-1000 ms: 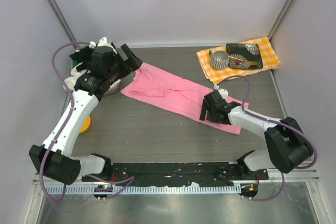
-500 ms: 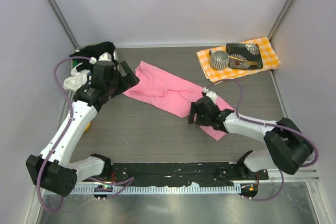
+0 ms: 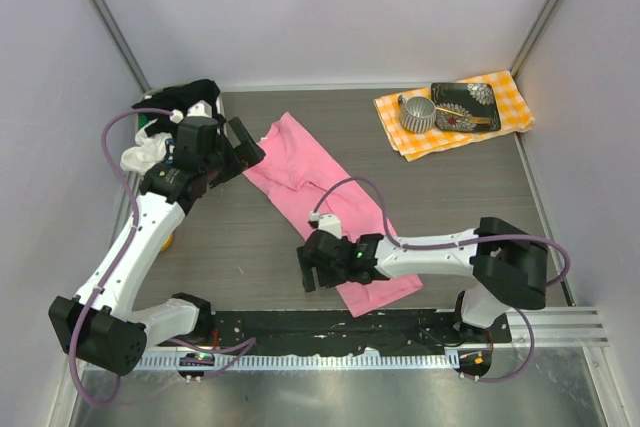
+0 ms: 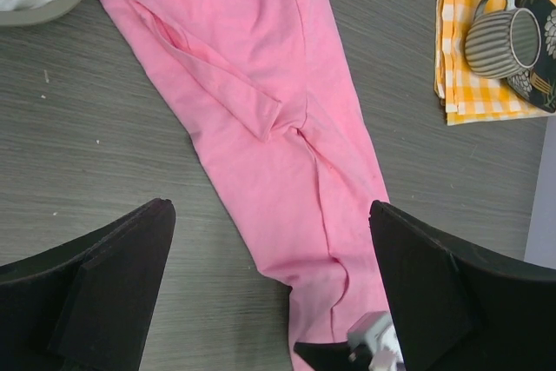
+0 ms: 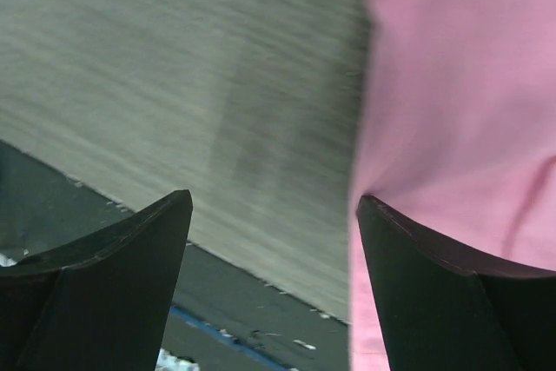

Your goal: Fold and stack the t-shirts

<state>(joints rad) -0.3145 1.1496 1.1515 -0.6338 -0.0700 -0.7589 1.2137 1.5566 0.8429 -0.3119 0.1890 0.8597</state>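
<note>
A bright pink t-shirt [image 3: 325,192] lies as a long rumpled strip running from the far left towards the table's near edge, also in the left wrist view [image 4: 261,110]. My left gripper [image 3: 250,143] hovers open above its far end, and the cloth shows between the two fingers [image 4: 269,210]. My right gripper [image 3: 308,269] is low at the strip's near left edge, open. In its wrist view [image 5: 274,197] the right finger [image 5: 452,301] sits over the pink cloth and the left finger over bare table. White cloth [image 3: 140,155] and black cloth [image 3: 195,93] are bunched at the far left.
At the back right an orange-and-yellow checked cloth [image 3: 500,97] carries a ribbed mug [image 3: 417,113] and a dark patterned dish [image 3: 465,105]. A grey bowl [image 4: 43,10] holds the white cloth. A yellow object [image 3: 165,240] lies by the left arm. A black strip [image 3: 330,325] borders the near edge.
My right gripper has swept from the right side to the near left, and the shirt's near end came with it, so the strip now points at the near edge. The left gripper shifted slightly, then stayed.
</note>
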